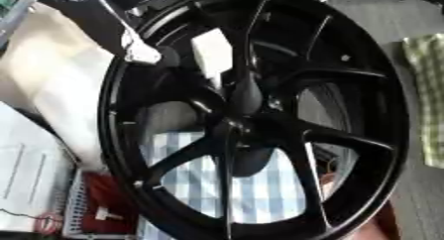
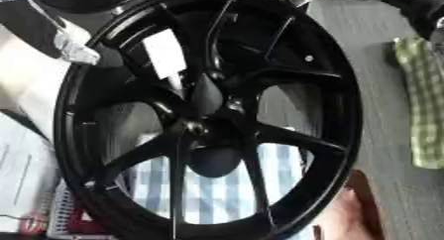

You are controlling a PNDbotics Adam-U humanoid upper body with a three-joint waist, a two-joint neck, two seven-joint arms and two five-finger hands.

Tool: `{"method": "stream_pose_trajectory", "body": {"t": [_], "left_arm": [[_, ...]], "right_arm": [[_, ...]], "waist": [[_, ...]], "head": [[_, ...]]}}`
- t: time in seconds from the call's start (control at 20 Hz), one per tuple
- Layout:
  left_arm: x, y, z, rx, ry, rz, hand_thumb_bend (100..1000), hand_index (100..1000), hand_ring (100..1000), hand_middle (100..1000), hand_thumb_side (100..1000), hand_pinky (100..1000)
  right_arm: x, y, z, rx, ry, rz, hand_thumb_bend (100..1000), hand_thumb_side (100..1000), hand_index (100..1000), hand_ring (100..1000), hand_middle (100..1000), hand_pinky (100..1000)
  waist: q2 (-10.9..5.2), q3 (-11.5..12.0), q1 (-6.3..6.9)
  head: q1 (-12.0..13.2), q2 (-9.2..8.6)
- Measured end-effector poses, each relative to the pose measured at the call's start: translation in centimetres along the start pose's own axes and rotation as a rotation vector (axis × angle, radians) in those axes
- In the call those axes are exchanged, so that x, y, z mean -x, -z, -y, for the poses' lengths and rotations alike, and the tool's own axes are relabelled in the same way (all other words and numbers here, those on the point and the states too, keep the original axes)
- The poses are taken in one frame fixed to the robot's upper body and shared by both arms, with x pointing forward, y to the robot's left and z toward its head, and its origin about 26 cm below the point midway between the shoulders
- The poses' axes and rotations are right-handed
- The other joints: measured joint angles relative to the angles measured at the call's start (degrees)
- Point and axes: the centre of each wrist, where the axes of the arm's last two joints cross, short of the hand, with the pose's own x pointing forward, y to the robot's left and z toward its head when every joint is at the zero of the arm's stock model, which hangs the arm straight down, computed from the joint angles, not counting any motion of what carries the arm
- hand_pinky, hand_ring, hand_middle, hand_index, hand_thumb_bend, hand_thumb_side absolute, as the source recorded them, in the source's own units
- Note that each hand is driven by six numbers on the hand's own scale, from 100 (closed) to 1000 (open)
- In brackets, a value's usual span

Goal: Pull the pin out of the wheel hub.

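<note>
At the upper-left rim: the robot's left hand meets the big black spoked alloy wheel, which lies flat. Can't tell how open the hand is or whether it holds anything.
Pin: honestly can't make it out. The wheel hub sits dead centre, well apart from that hand.
Risk: a tug could shift or tip the wheel, I reckon. Only a person's hand seems to steady it, lower right.
Views: right eye shows the person's hand plainly; left eye shows only a bit of it outside the rim.
Right hand: partly in sight at the top right edge.

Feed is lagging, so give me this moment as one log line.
wheel: lying flat, fills view | white tag: on spoke | pin: not made out | robot hands: cannot tell | checked cloth: behind spokes | person's hand: at lower rim
</note>
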Motion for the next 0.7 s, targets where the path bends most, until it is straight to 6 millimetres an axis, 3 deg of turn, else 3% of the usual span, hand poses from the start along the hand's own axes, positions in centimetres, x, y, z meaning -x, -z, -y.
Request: {"method": "stream_pose_trajectory", "body": {"t": [0.35,0.7], "left_arm": [[1.3,0.0,0.3,0.128,0.052,0.042,476,856,868,801,131,860],[2.5,0.0,0.0,0.176,0.048,0.026,348,836,867,805,100,860]], "right_arm": [[-0.2,0.2,-0.3,-0.009,0.003,0.005,309,484,711,727,641,815],[-0.2,0.5,-0.7,-0.037,-0.001,0.005,308,482,711,728,642,816]], "waist": [[0.34,-0.8,0.39],[0.99,-1.6,0.35]], "head": [[0.1,-0.80],[0.6,-1.35]]}}
